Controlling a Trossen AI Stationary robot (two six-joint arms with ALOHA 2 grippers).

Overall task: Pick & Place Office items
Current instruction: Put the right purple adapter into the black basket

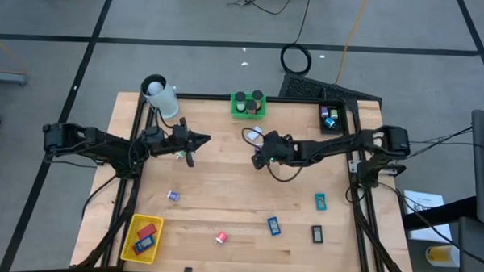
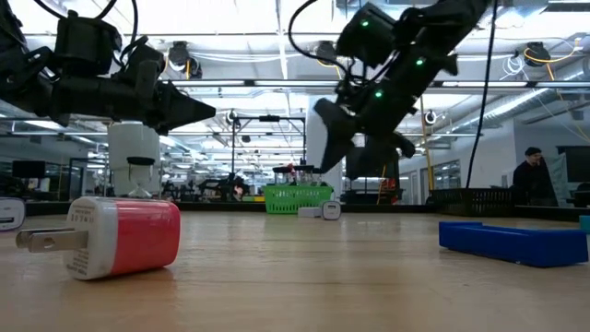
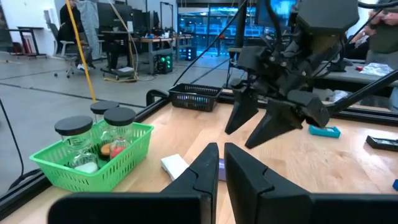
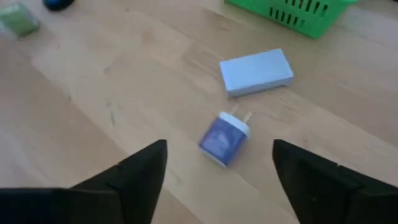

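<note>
My right gripper (image 4: 219,163) is open above the far middle of the table (image 1: 261,156). A small blue plug-in charger (image 4: 224,139) lies flat on the wood beneath the gap between its fingers, untouched. A white block (image 4: 256,71) lies just beyond it. My left gripper (image 3: 219,163) hovers shut to the left (image 1: 200,138), pointing at the right gripper (image 3: 267,118). Other office items lie loose: a red charger (image 2: 115,236), a blue block (image 1: 273,226), a teal block (image 1: 320,202), a black piece (image 1: 317,232) and a purple bit (image 1: 173,196).
A green basket (image 1: 248,105) with black-lidded jars sits at the far edge, a black basket (image 1: 331,117) at the far right corner, a yellow basket (image 1: 141,237) with red and blue pieces at the near left. A white cylinder (image 1: 159,97) stands far left. A person (image 2: 533,175) stands behind the table.
</note>
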